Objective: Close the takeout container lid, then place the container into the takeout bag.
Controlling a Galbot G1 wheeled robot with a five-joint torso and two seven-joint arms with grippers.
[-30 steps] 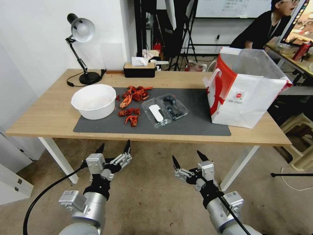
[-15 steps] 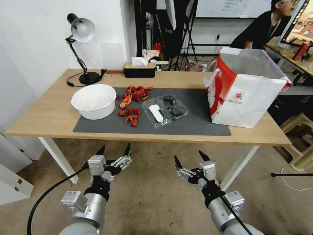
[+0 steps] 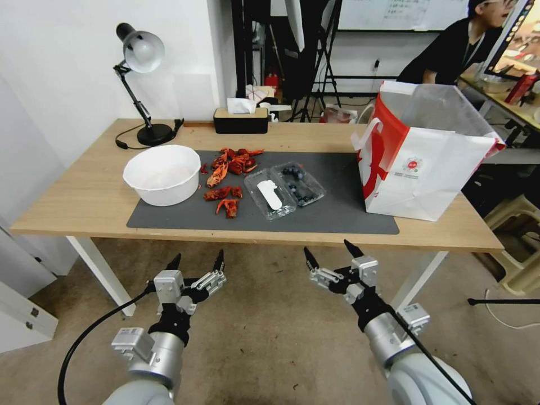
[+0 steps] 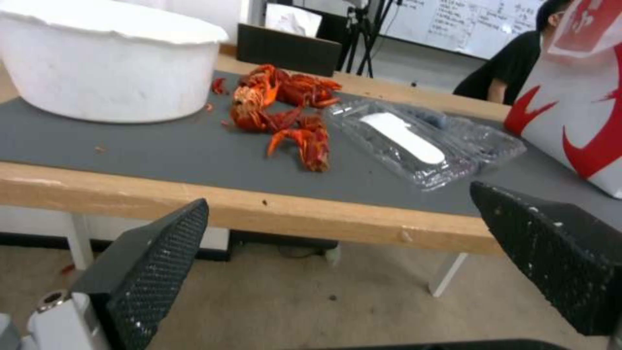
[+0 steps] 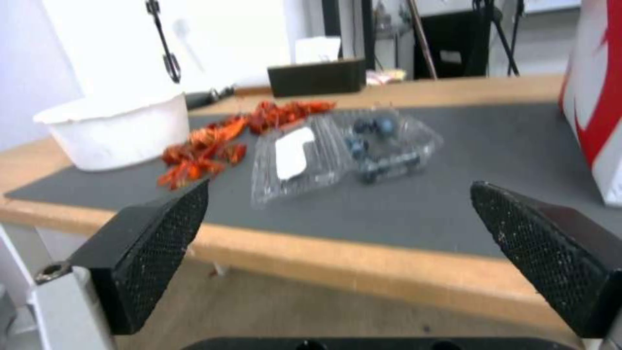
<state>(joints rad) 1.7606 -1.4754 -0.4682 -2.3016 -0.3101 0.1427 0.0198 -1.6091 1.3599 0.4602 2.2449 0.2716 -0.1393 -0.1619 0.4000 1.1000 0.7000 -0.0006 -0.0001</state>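
Observation:
The clear takeout container [image 3: 302,188] lies wide open on the grey mat [image 3: 337,216], dark blueberries in its right half. Its lid [image 3: 270,196], with an oblong white sticker, rests flat on the mat to the left. The white and red takeout bag [image 3: 427,169] stands open at the table's right end. Both grippers hover in front of the table's front edge, open and holding nothing: my left gripper [image 3: 198,256] and my right gripper [image 3: 327,247]. The left wrist view looks past the open fingers to the lid [image 4: 402,138]. The right wrist view faces the container [image 5: 382,141] and lid [image 5: 290,154].
A round white bowl [image 3: 162,174] sits at the mat's left end, with red crayfish shells [image 3: 228,169] scattered between it and the container. A black desk lamp [image 3: 140,56] and a tissue box [image 3: 241,120] stand along the table's back edge.
My right gripper has risen and moved closer to the table's front edge. My left gripper has shifted only slightly. Nothing on the table has moved.

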